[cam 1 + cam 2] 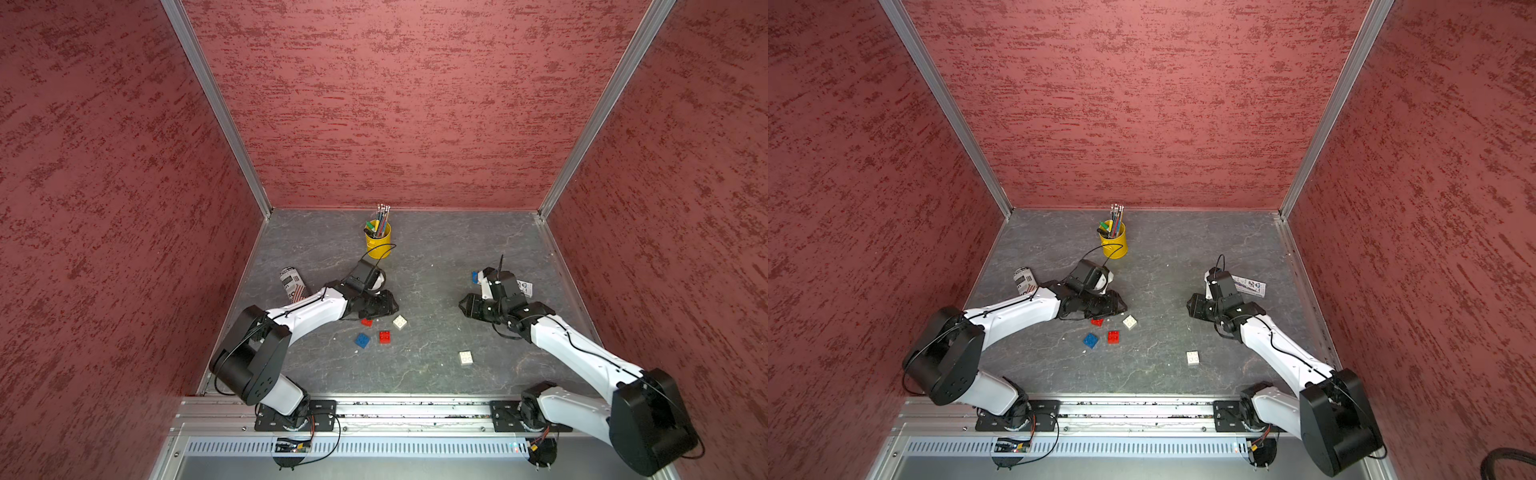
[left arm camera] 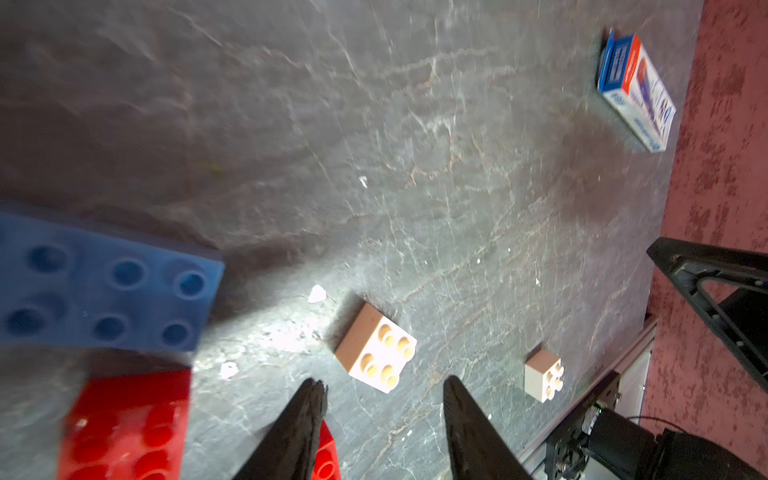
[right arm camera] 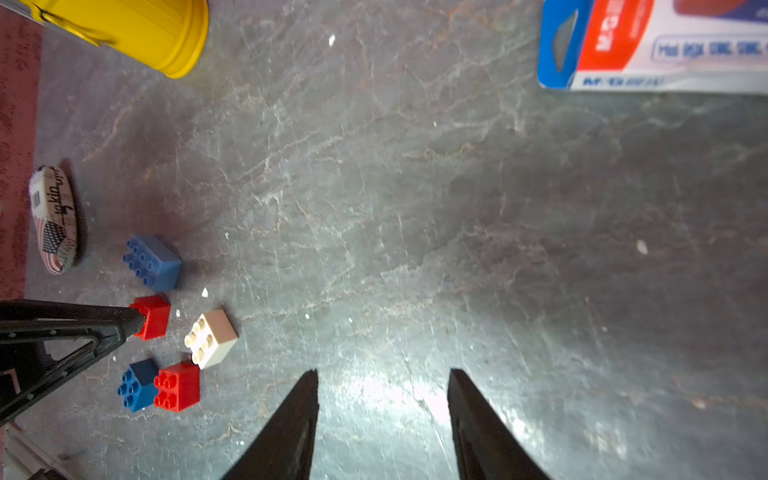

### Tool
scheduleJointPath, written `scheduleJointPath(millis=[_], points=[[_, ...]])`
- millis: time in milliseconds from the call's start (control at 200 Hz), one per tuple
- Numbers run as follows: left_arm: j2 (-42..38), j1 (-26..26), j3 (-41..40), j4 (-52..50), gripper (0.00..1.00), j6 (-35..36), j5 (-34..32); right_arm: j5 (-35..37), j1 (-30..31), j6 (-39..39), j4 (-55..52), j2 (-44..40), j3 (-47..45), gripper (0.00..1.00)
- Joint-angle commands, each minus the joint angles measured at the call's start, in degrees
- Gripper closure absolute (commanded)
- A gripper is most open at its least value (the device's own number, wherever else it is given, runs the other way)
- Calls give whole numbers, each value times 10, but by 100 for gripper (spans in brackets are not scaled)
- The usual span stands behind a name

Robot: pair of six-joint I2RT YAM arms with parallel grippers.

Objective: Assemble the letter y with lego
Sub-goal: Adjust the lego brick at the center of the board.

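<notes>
The lego bricks lie loose and separate on the grey floor, and no letter y is in view. A long blue brick (image 3: 151,262) lies furthest back, hidden under my left arm in both top views. A red brick (image 1: 366,322), a white brick (image 1: 400,322), a square blue brick (image 1: 362,340) and a second red brick (image 1: 385,337) cluster together. Another white brick (image 1: 466,358) lies alone to the right. My left gripper (image 2: 382,384) hangs open and empty over the cluster, one fingertip close beside a red brick (image 3: 151,316). My right gripper (image 3: 384,374) is open over bare floor.
A yellow pencil cup (image 1: 378,239) stands at the back. A printed can (image 1: 295,284) lies beside my left arm. A blue, red and white box (image 3: 648,45) lies behind my right gripper. Red walls close three sides, and a metal rail (image 1: 415,409) runs along the front.
</notes>
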Motion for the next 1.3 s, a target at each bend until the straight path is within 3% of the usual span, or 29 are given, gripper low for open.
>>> scheduleJointPath(millis=[0, 336, 772, 1117, 1298], points=[[18, -15, 17, -8, 50, 4, 28, 27, 16, 4, -41, -14, 1, 46], [87, -40, 65, -49, 44, 6, 45, 24, 28, 31, -40, -11, -10, 45], [163, -47, 140, -51, 50, 21, 43, 65, 62, 99, -144, -16, -10, 44], [141, -45, 151, -51, 40, 23, 50, 78, 138, 143, -239, -37, -7, 39], [125, -39, 139, -47, 40, 19, 49, 80, 177, 162, -246, -26, -7, 40]])
